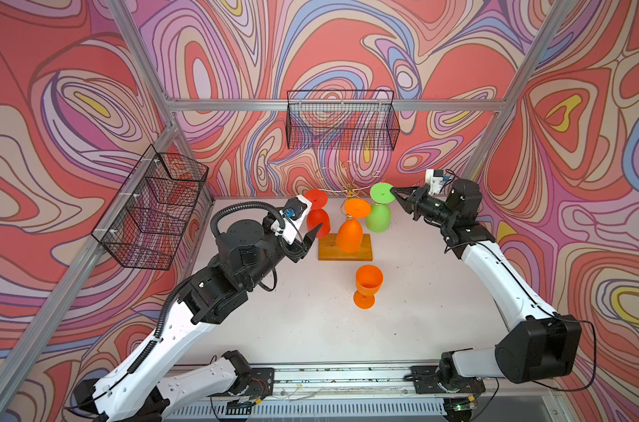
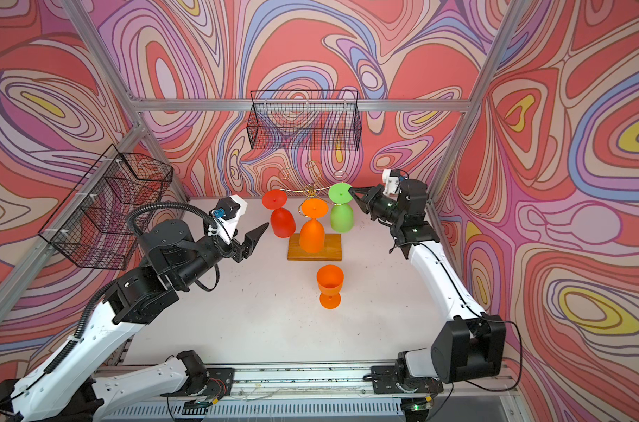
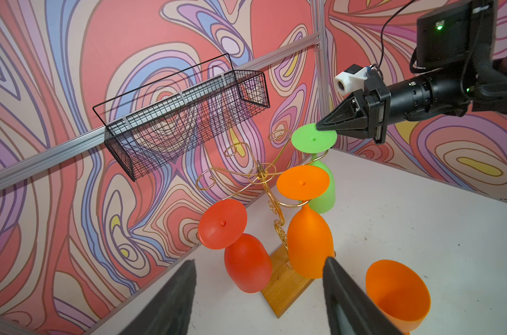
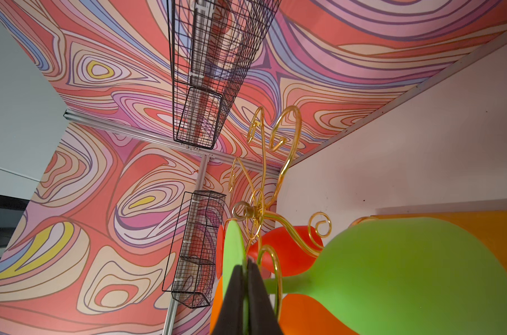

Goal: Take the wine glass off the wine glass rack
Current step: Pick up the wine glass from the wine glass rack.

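The green glass hangs upside down on the right arm of the rack, at the far middle of the table. Its long axis runs straight up and down: foot on top, lying nearly level, mouth pointing at the table. The stem passes through the gold curl, and the foot resting on the wire is what carries the weight.

Your right gripper comes in from the right with its jaws clamped on the right edge of that foot. The right wrist view shows the thin disc pinched between the two pads. That hold makes sense to me — the foot is the one part sitting clear above the wire, and it is open on the side facing this arm. I'd expect the stem has to slide out sideways through the curl's gap, but I cannot tell which way that gap opens.

The orange glass hangs just left of and nearer than the green one, and the red glass hangs further left, both mouth down. A second orange glass stands upright on the table, near of the rack — probably already taken off.

Your left gripper hovers just left of the red glass, jaws apart and holding nothing.
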